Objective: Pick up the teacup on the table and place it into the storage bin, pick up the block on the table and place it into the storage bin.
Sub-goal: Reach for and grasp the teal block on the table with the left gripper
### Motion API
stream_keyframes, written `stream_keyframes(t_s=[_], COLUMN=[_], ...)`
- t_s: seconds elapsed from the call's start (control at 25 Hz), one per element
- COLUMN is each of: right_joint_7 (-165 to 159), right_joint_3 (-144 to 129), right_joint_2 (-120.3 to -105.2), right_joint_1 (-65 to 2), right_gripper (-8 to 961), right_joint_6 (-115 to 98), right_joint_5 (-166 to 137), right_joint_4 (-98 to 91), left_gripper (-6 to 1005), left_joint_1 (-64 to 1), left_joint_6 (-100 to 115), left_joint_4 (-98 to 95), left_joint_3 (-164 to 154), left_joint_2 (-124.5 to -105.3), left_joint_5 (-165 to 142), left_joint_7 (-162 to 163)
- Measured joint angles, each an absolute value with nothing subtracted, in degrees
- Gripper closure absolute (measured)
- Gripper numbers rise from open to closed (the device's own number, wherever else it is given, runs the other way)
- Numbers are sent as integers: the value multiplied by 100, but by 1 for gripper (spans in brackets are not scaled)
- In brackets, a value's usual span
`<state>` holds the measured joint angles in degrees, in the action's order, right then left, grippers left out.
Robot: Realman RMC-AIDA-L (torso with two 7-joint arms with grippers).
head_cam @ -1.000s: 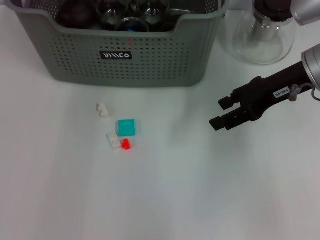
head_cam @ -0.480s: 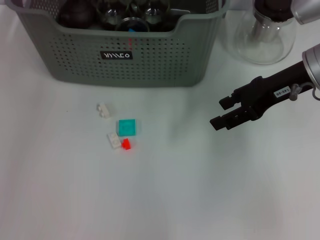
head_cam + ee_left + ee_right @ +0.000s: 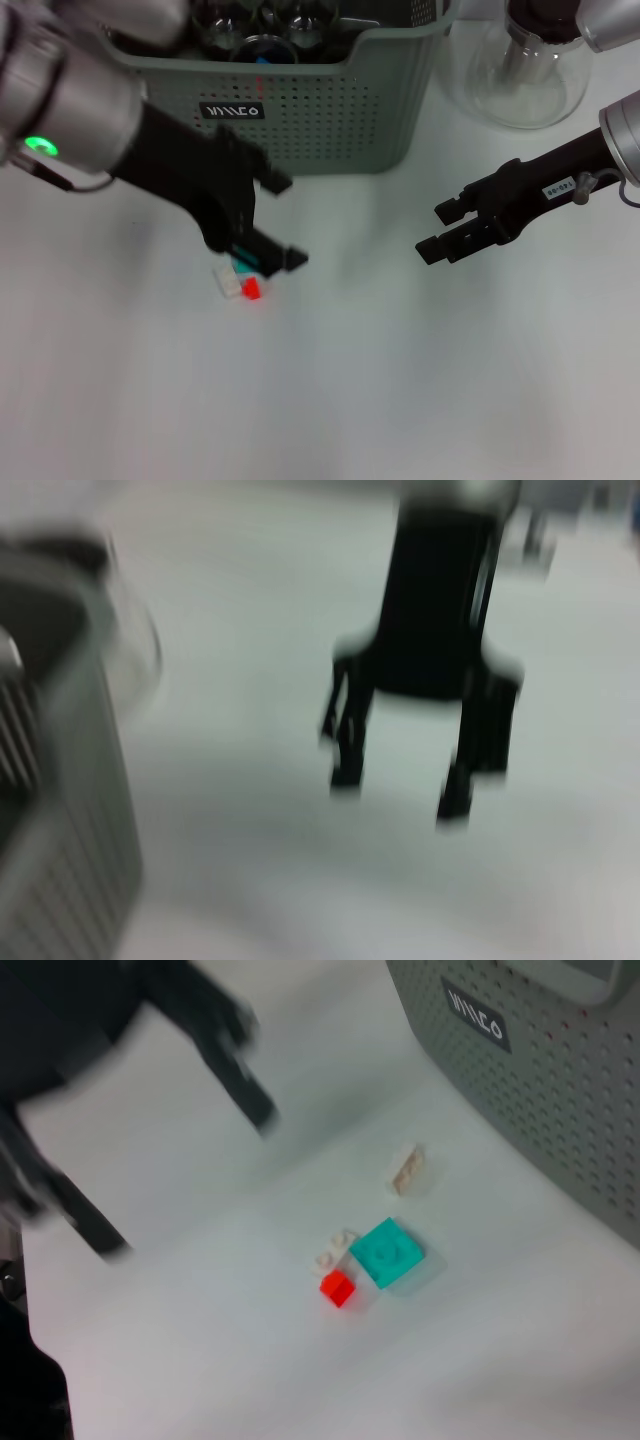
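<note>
Your teal block [image 3: 386, 1251] is lying on the white table [image 3: 400, 380] in front of the storage bin [image 3: 330, 120], with a red brick [image 3: 337, 1288] and two white bricks [image 3: 333, 1253] close by. Your left gripper [image 3: 280, 222] is hanging over the blocks, fingers spread apart. Your right gripper [image 3: 444, 228] is hovering well off to the side, fingers also apart and gripping nothing, near the glass jug [image 3: 525, 70].

- Left end effector [image 3: 285, 222]: motion-blurred in the head and right wrist views; covers most of the teal block [image 3: 247, 262] and one white brick entirely.
- Storage bin [image 3: 330, 110]: far rim cropped; glassware inside indistinct.
- Glass jug [image 3: 528, 70]: top cut off.
- Left wrist view: wholly smeared.
</note>
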<state>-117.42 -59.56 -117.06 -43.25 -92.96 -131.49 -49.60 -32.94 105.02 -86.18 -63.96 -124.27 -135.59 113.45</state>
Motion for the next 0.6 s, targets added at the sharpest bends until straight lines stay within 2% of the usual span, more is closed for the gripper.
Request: stream_keyframes(t_s=[0.32, 0.6], right_joint_7=[-11741, -11699], right_joint_3=[-5977, -5977], right_joint_2=[-11692, -11676], right_joint_1=[-4365, -4369], right_gripper=[175, 175], right_joint_6=[-9240, -9181], right_joint_5=[-13155, -13158], right_joint_4=[-4834, -4691], left_gripper=[142, 142], left_joint_1=[-3859, -3968], left_joint_6=[9443, 8495], left_joint_4=[-7314, -6924], left_joint_3=[-7596, -8476], left_joint_2=[-12428, -12442], left_joint_5=[-14618, -15083], left_joint_7=[11365, 11791])
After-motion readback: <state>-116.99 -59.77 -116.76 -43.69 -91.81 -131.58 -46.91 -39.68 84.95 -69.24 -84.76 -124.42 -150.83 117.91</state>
